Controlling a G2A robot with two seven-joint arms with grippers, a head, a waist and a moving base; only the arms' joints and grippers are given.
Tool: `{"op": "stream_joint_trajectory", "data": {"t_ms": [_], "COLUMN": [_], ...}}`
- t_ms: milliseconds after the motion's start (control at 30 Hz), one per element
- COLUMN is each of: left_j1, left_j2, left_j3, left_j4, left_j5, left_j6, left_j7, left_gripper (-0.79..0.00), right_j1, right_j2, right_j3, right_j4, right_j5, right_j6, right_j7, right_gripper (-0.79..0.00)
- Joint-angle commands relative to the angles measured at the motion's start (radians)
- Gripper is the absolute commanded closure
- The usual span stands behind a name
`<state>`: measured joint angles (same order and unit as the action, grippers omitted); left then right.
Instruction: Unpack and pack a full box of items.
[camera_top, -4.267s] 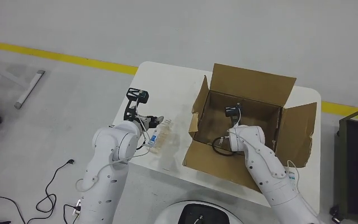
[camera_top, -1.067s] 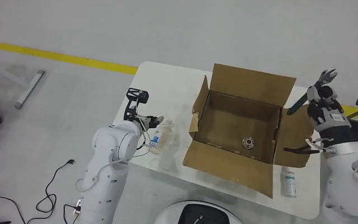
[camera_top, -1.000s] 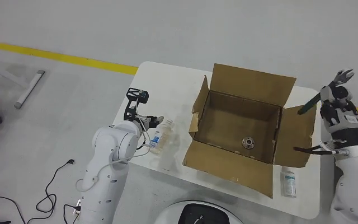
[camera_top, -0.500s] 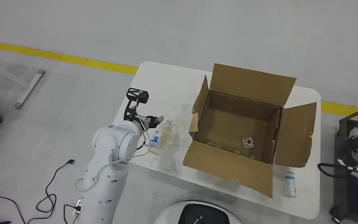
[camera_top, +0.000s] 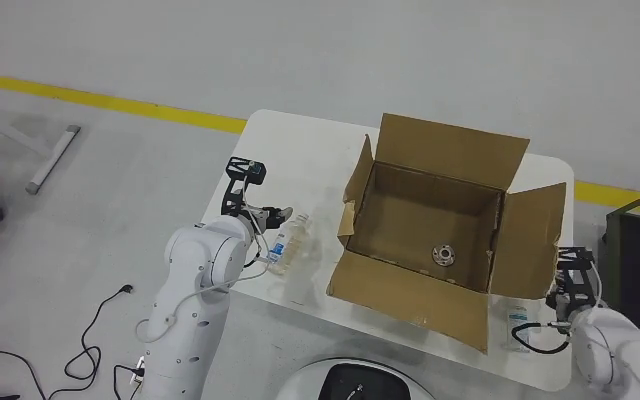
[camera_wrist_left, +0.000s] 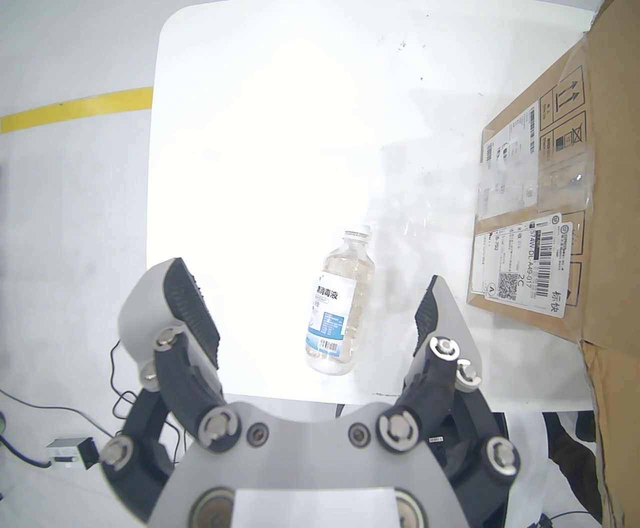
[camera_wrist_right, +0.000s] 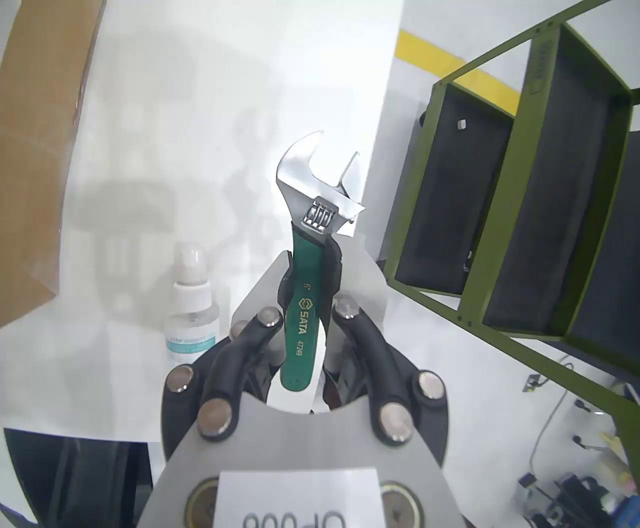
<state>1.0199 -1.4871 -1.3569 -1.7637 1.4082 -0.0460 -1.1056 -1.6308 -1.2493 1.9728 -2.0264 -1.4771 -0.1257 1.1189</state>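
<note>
Box (camera_top: 455, 150): open, on the table's (camera_top: 300, 150) right half; one metal fitting (camera_top: 443, 255) is left inside.
Right gripper (camera_wrist_right: 310, 265): clamped on the adjustable wrench (camera_wrist_right: 317, 200), brought from the box to the near right corner, beside the spray bottle (camera_wrist_right: 192, 310).
Left gripper (camera_wrist_left: 307, 287): spread above the clear bottle (camera_wrist_left: 340, 305), near the left edge.
Unpacking: judged nearly complete.

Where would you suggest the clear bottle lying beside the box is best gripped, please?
Probably across the labelled middle of the bottle, coming down from above: it lies on its side on the table, its body is straight-walled there and the neck tapers. The open left claw hangs over it, a finger on each side.
</note>
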Motion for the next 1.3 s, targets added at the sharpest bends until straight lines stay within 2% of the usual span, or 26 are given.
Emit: {"op": "stream_joint_trajectory", "data": {"t_ms": [0,467,500,533,633,733,867,967,1100,1167,1233,1267], "left_j1": [0.000,0.000,0.000,0.000,0.000,0.000,0.000,0.000,0.000,0.000,0.000,0.000], "left_j2": [0.000,0.000,0.000,0.000,0.000,0.000,0.000,0.000,0.000,0.000,0.000,0.000], "left_j3": [0.000,0.000,0.000,0.000,0.000,0.000,0.000,0.000,0.000,0.000,0.000,0.000], "left_j4": [0.000,0.000,0.000,0.000,0.000,0.000,0.000,0.000,0.000,0.000,0.000,0.000], "left_j5": [0.000,0.000,0.000,0.000,0.000,0.000,0.000,0.000,0.000,0.000,0.000,0.000], "left_j6": [0.000,0.000,0.000,0.000,0.000,0.000,0.000,0.000,0.000,0.000,0.000,0.000], "left_j7": [0.000,0.000,0.000,0.000,0.000,0.000,0.000,0.000,0.000,0.000,0.000,0.000], "left_gripper": [-0.785,-0.785,-0.785,-0.785,-0.785,-0.785,-0.785,-0.785,-0.785,-0.785,-0.785,-0.785], "right_j1": [-0.006,-0.033,-0.031,-0.029,-0.026,-0.024,-0.022,-0.017,-0.011,-0.003,0.013,0.020], "right_j2": [0.000,0.000,0.000,0.000,0.001,0.003,0.004,0.005,0.006,0.007,0.006,0.005], "right_j3": [-0.017,-0.067,-0.070,-0.072,-0.077,-0.079,-0.072,-0.046,0.044,0.094,0.138,0.153], "right_j4": [0.012,0.078,0.082,0.085,0.088,0.087,0.077,0.043,-0.105,-0.190,-0.263,-0.297], "right_j5": [0.002,0.016,0.015,0.015,0.014,0.015,0.016,0.042,0.107,0.133,0.180,0.203], "right_j6": [-0.013,-0.018,-0.016,-0.015,-0.017,-0.019,-0.017,0.006,0.049,0.070,0.104,0.118], "right_j7": [0.021,0.030,0.029,0.030,0.037,0.041,0.045,0.034,0.004,-0.025,-0.073,-0.097], "right_gripper": [0.000,0.000,-0.062,-0.157,-0.277,-0.317,-0.332,-0.323,-0.292,-0.206,-0.006,0.000]}}
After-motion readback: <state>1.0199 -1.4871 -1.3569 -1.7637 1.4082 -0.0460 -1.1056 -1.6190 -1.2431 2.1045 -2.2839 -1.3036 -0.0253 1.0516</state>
